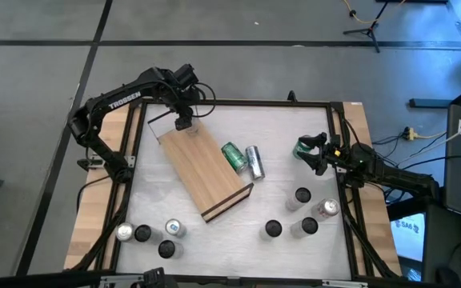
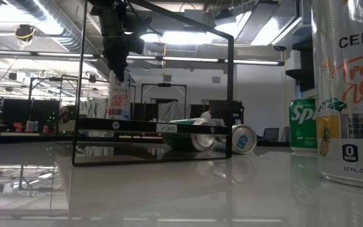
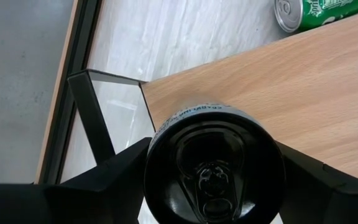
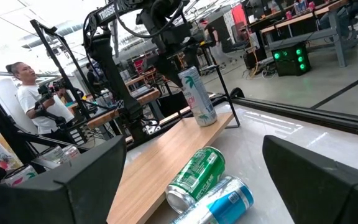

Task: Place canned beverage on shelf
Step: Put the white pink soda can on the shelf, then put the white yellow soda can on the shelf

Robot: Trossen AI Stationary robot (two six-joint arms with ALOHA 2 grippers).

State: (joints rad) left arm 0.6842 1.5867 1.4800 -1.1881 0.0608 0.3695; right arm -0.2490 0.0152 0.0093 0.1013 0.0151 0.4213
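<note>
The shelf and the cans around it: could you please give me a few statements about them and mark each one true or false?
1. A can stands upright on the shelf. True.
2. The left gripper is over that can at the shelf's far end. True.
3. The right gripper holds a can. False: its fingers are open with nothing between them.
4. Two cans lie on their sides beside the shelf, a green can and a silver-blue can. True.
5. The shelf carries a full row of cans. False: only one can shows on it.
</note>
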